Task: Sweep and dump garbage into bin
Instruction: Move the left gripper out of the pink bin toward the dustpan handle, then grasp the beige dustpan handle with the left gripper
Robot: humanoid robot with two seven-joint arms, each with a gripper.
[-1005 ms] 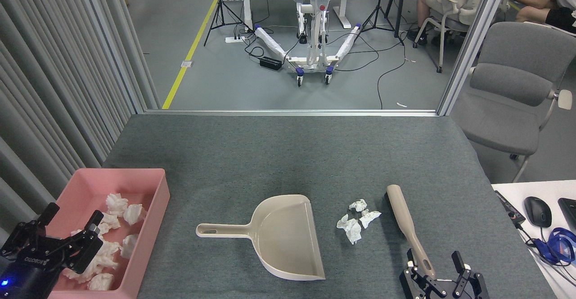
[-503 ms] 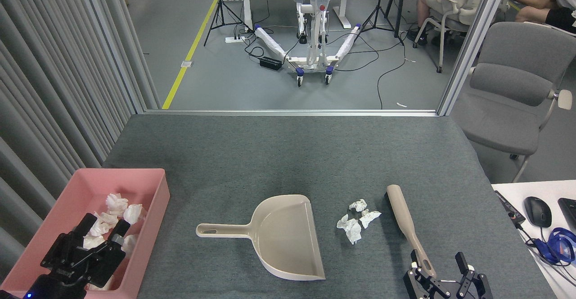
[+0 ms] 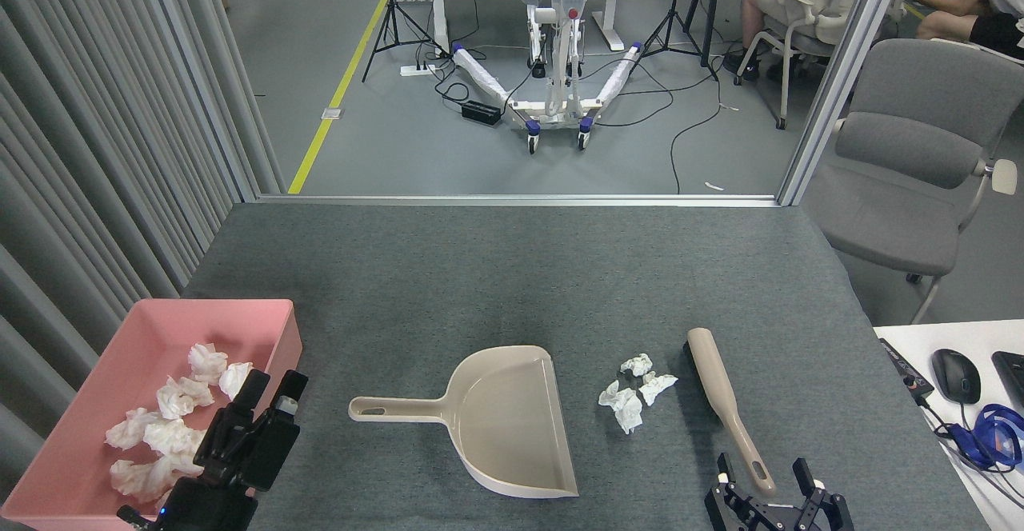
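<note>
On the counter (image 3: 512, 275) three tissue wads (image 3: 632, 391) lie between dustpan (image 3: 512, 423) mouth and brush (image 3: 724, 403), ready for sweeping; the right hand (image 3: 772, 495), fingers apart, straddles the brush handle; the left hand (image 3: 268, 403), fingers apart, hangs beside the pink bin (image 3: 152, 319).

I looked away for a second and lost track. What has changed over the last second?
The left gripper has swung right, off the pink bin to its right edge, toward the dustpan handle. The right gripper shifted slightly left and lower, open around the end of the brush handle. Nothing was taken hold of or let go. The dustpan, brush, loose tissue wads and the wads in the bin stayed put.
</note>
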